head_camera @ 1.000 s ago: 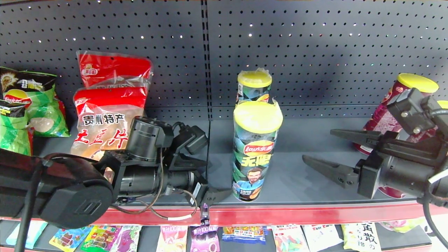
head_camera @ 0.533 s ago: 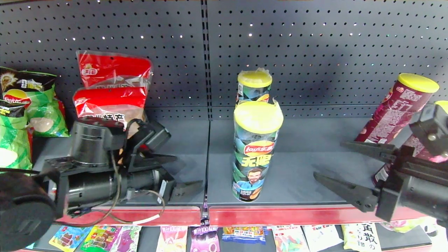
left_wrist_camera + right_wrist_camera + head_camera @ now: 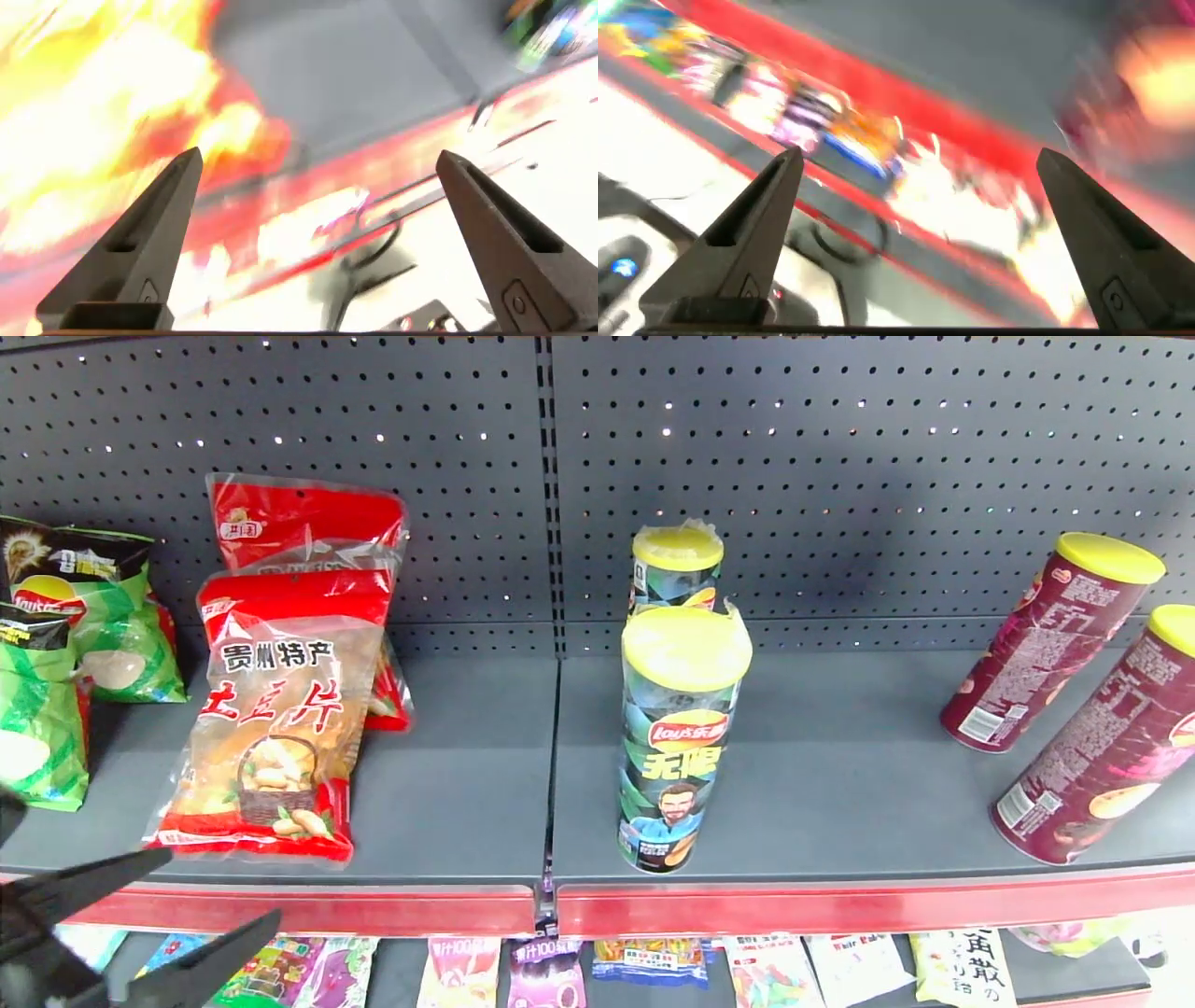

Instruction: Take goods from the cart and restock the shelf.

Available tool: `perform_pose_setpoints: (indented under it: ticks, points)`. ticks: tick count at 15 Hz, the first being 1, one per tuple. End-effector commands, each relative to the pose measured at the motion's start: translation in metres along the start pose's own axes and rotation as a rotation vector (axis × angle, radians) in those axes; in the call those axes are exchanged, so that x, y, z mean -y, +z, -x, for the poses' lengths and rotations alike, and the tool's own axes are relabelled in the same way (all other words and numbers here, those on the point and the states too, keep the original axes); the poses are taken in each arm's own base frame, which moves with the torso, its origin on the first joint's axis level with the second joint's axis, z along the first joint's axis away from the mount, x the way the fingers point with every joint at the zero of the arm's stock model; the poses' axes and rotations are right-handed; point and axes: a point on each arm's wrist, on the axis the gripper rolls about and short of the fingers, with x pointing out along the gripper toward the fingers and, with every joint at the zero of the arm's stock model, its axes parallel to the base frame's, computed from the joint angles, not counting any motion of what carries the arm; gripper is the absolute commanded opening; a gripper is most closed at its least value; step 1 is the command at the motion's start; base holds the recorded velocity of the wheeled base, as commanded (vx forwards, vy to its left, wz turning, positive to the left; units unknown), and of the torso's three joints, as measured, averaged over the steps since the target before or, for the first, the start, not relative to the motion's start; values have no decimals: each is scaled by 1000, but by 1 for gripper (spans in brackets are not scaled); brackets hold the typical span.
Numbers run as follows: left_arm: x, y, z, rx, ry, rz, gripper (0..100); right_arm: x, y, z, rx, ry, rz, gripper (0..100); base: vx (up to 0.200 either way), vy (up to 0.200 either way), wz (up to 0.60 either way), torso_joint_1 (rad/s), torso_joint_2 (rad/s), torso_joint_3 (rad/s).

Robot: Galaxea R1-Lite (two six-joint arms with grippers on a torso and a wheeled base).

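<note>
The grey shelf (image 3: 840,775) holds two red bags of potato slices (image 3: 275,728), the front one leaning back on the other. Two green chip cans (image 3: 683,737) with yellow lids stand one behind the other at the middle. Two maroon cans (image 3: 1046,644) stand at the right. My left gripper (image 3: 224,887) is open and empty, low at the front left, below the red bags. In the left wrist view the left gripper (image 3: 319,157) faces the shelf's front edge. My right gripper (image 3: 920,157) is open and empty, facing the red shelf edge (image 3: 924,103).
Green chip bags (image 3: 93,616) stand at the far left. A pegboard back wall (image 3: 840,476) closes the shelf. Small snack packets (image 3: 653,961) lie on the level below. Bare shelf lies between the green cans and the maroon cans.
Both arms have pulled back from the shelf. The left one moved to the lower left corner of the head view; the right one left the head view to the right. The goods stayed put.
</note>
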Motion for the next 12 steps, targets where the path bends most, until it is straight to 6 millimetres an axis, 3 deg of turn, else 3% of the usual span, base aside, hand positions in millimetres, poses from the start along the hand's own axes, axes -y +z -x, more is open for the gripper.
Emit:
perform_pose_setpoints:
  ticks: [1, 4, 5, 7, 10, 11, 12]
  points:
    - [-1, -60, 75, 83, 234, 52, 100, -11, -26, 47, 131, -290, -101, 100, 0, 0, 0, 0, 0, 0]
    - [13, -103, 92, 29, 469, 144, 100, -17, -50, 47, 121, -327, -125, 100, 0, 0, 0, 0, 0, 0]
    - [16, -110, 92, 57, 467, 141, 100, -18, -59, 44, 135, -331, -127, 100, 0, 0, 0, 0, 0, 0]
    - [21, -131, 89, 126, 365, 53, 100, -16, -57, 40, 188, -353, -170, 100, 0, 0, 0, 0, 0, 0]
    - [18, -129, 81, 198, 358, 41, 100, -15, -75, 20, 159, -348, -177, 100, 0, 0, 0, 0, 0, 0]
    - [15, -131, 72, 231, 366, 53, 100, -13, -91, 1, 188, -359, -180, 100, 0, 0, 0, 0, 0, 0]
    - [15, -130, 71, 260, 367, 110, 100, -12, -88, -2, 290, -358, -162, 100, 0, 0, 0, 0, 0, 0]
